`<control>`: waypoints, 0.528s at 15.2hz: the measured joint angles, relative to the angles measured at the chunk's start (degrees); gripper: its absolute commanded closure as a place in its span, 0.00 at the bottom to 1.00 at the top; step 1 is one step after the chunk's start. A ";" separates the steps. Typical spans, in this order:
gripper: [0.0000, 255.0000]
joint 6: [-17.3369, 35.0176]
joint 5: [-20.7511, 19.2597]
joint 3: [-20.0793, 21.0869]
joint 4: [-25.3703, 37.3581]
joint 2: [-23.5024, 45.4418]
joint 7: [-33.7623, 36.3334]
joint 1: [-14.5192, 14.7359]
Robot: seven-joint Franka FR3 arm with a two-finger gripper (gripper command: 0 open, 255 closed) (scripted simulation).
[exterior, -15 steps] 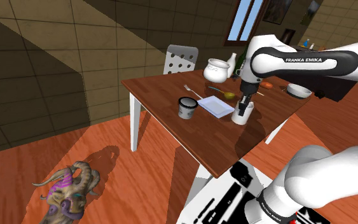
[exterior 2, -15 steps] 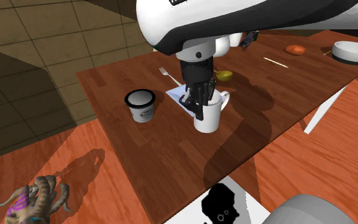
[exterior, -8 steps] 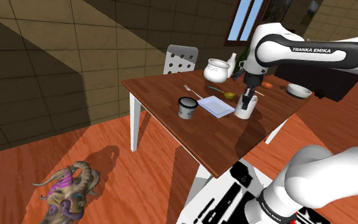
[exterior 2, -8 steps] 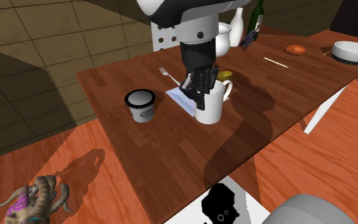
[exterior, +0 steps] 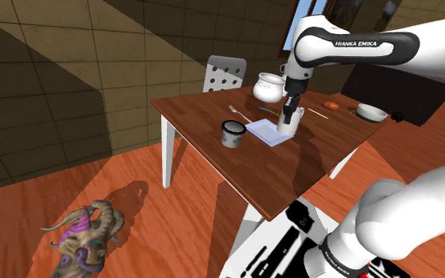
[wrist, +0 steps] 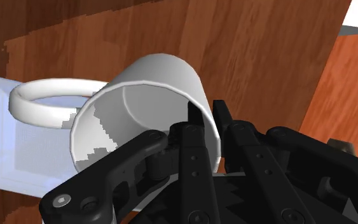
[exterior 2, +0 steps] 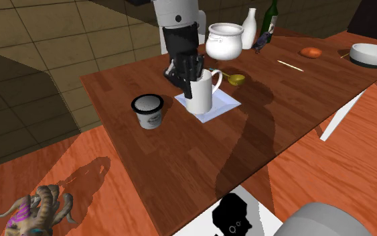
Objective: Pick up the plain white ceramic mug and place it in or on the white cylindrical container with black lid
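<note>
the black gripper [exterior 2: 189, 82] pinches the wall of the white mug [exterior 2: 201, 94], with one finger inside the mouth and one outside, so the jaws are clamped on the rim. the mug hangs upright with its mouth up, its long way running up and down. its round handle sticks out to the second exterior view's right, on the far side from the gripper. the mug is over a flat pale square mat [exterior 2: 225, 104] on the brown wooden table [exterior 2: 180, 161]. i think it is lifted a little, but i cannot be sure it is off the mat. the white container [exterior 2: 148, 111] with the black top stands upright on the table, near the mug but not touching it, toward the second exterior view's left. so the next move has to carry the mug that way, higher than the black top, then down onto it. the mug looks smooth, hard and shiny, with a thin wall. the container is a short round tub, and the mug could tip if it lands off the middle.
</note>
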 measured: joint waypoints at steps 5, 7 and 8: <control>1.00 -0.61 2.97 0.16 11.57 11.29 0.12 1.55; 1.00 -1.16 4.29 0.49 16.45 15.81 0.57 2.14; 1.00 -1.37 4.88 0.48 18.97 18.15 0.44 2.23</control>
